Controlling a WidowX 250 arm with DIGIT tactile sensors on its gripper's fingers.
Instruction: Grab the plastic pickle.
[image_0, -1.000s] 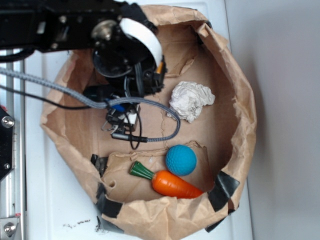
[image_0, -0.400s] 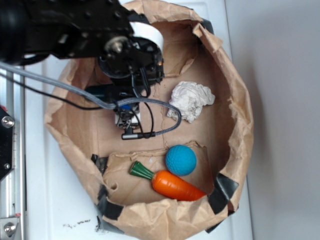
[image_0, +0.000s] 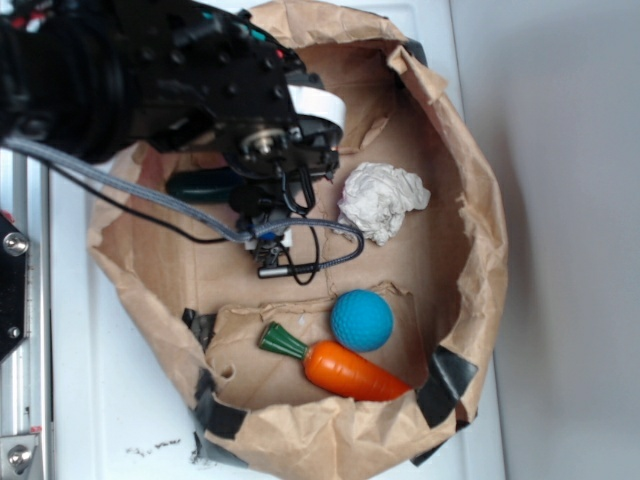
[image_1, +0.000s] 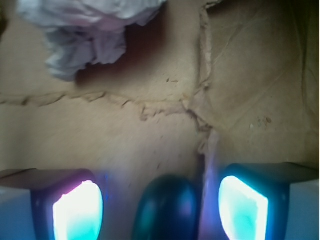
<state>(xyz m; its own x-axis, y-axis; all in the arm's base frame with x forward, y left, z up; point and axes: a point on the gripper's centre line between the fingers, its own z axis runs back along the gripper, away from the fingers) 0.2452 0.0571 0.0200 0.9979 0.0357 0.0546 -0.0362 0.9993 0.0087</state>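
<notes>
The hand (image_1: 160, 202) stood wide, its two glowing pads (image_1: 77, 210) set apart with the rounded end of the plastic pickle (image_1: 167, 210) between them, touching neither as far as the wrist view showed. In the exterior view the pickle (image_0: 200, 184) lay on the floor of the brown paper bag (image_0: 480, 250), toward the bag's left wall and under the arm, only its dark end sticking out. Judged from this, the approach was done and the straddle made; closing on the pickle and lifting it were left. A crumpled white paper (image_0: 382, 200) sat just beyond the hand toward the bag's right side, while the blue ball (image_0: 361, 320) and orange carrot (image_0: 340, 365) lay well apart near the bag's lower edge. The arm hid most of the pickle from outside, and the wrist view cut off its length, so its exact lie between the pads was hard to make out.
</notes>
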